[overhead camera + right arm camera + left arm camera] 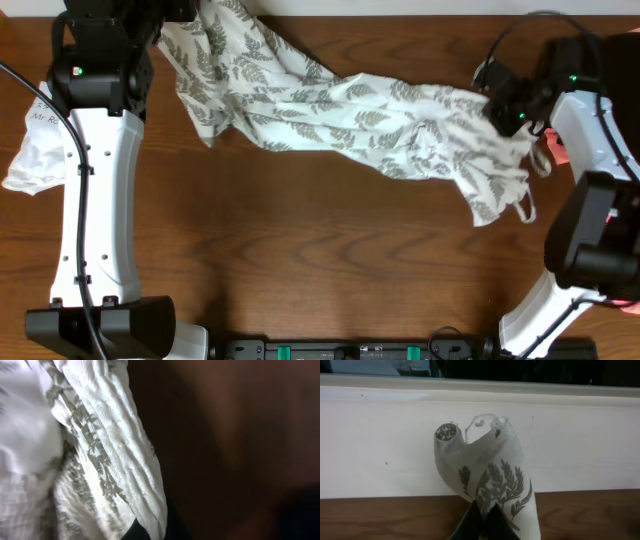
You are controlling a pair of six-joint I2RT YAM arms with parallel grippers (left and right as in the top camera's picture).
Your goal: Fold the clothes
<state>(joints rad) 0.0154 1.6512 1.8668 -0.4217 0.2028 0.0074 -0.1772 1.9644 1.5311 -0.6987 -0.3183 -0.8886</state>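
The clothes [350,115], a thin white garment printed with grey fern leaves, lie stretched across the far half of the table from top left to right. My left gripper [188,14] holds its left end high above the table. In the left wrist view the gripper [483,521] is shut on the fabric, and a cone of cloth [492,472] stands up above the black fingers [469,526]. My right gripper [503,112] is at the garment's right end. In the right wrist view it [157,529] is shut on a crinkled fold of the clothes [105,445].
A printed white shirt [30,150] lies bunched at the left edge behind the left arm. Something pink [560,150] shows beside the right arm. A thin strap [527,208] hangs from the garment's lower right corner. A white wall panel [380,435] rises behind the table.
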